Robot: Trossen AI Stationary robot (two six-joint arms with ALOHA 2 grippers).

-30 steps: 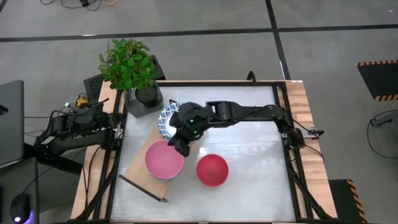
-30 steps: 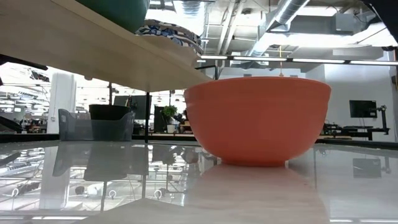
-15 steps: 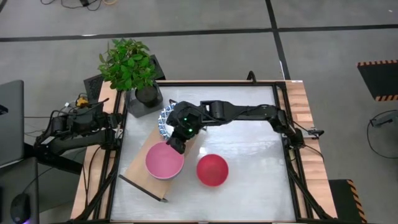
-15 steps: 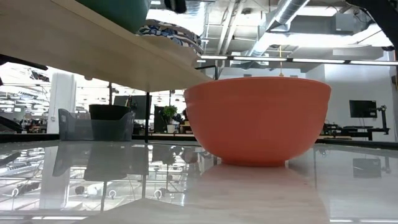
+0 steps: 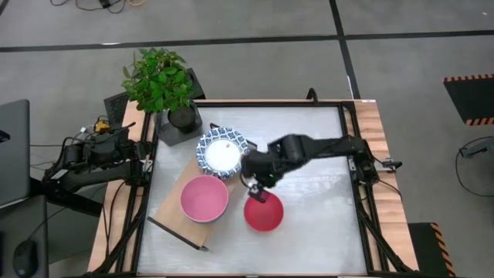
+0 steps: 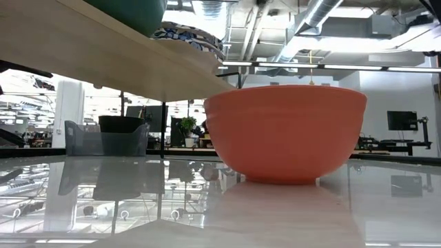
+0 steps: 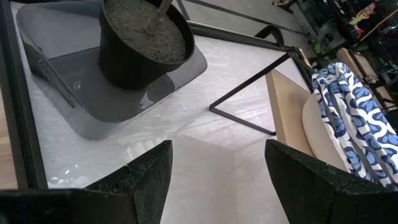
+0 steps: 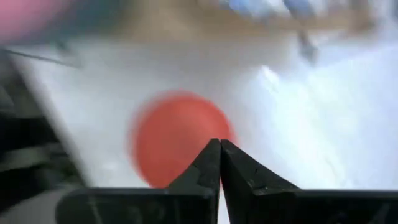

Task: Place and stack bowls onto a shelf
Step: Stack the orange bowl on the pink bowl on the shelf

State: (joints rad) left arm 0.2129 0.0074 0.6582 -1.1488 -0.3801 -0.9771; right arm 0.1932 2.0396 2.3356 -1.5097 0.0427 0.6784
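Note:
The light-wood shelf (image 5: 171, 210) stands slantwise on the table's left half. On its board sit a pink bowl (image 5: 204, 198) and a blue-and-white patterned bowl (image 5: 221, 152). In the low view, a green bowl (image 6: 131, 9) and the patterned bowl (image 6: 189, 34) rest on the board (image 6: 103, 58). The red bowl (image 5: 265, 214) stands on the table right of the shelf, large in the low view (image 6: 286, 134). My right gripper (image 5: 259, 191) hovers shut over the red bowl's far rim; in its wrist view the shut tips (image 8: 219, 144) point at the blurred red bowl (image 8: 168, 143). My left gripper (image 7: 217, 165) waits open at the table's left edge.
A black plant pot (image 5: 182, 117) with a leafy plant stands on a grey tray at the far left corner, also shown in the left wrist view (image 7: 143, 43). The shelf's black end frame (image 7: 249, 118) stands near it. Wooden strips (image 5: 370, 139) edge the table; bare tabletop lies to the right.
My right gripper has drawn back from over the shelf, between the patterned and pink bowls, and swung toward the table's right and near side, arriving above the red bowl's far rim. The patterned bowl now shows uncovered. No bowl has shifted.

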